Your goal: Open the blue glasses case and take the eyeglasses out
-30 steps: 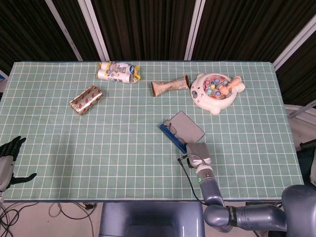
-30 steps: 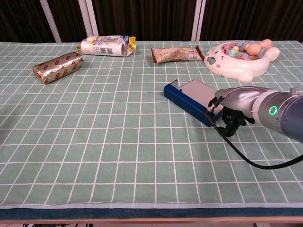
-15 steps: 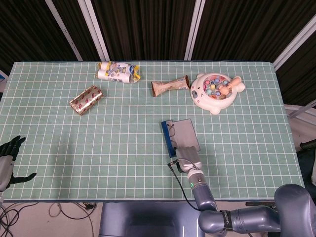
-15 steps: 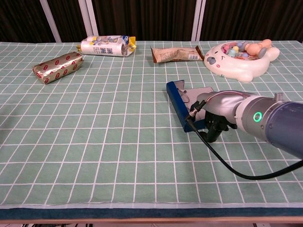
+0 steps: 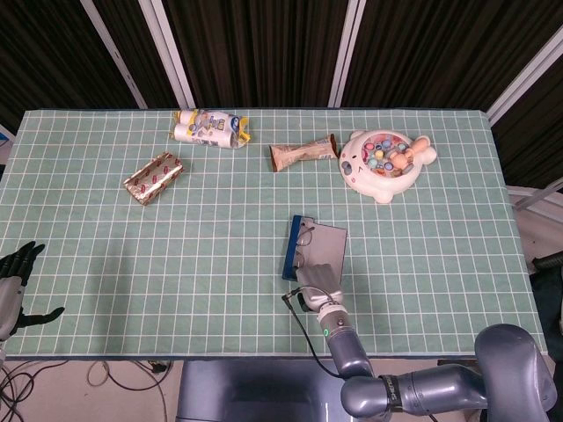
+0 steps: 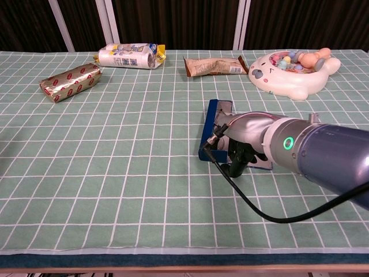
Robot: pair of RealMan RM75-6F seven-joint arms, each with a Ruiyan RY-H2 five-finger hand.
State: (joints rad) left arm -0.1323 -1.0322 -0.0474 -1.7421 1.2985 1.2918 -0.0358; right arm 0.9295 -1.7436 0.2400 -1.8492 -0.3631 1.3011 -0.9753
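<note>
The blue glasses case (image 5: 291,249) lies open in the middle of the green mat, its grey lid (image 5: 327,246) folded flat to the right. Dark-rimmed eyeglasses (image 5: 305,236) show inside it at the far end. In the chest view the case (image 6: 205,138) points away from me. My right hand (image 5: 318,278) is at the case's near end. Its dark fingers (image 6: 242,154) curl down over that end and grip it, and a black cable trails from the wrist. My left hand (image 5: 16,286) hangs off the table's near left corner with its fingers spread, holding nothing.
Along the far side lie a gold snack pack (image 5: 153,178), a white and yellow bag (image 5: 209,128), a brown bar wrapper (image 5: 303,153) and a white animal-shaped toy (image 5: 384,161) full of coloured pieces. The table's front edge (image 6: 184,251) runs close behind my right forearm.
My right hand has swept left along the near side. The case's near end went with it, so the case turned from a diagonal to pointing almost straight away. The left hand stayed still.
</note>
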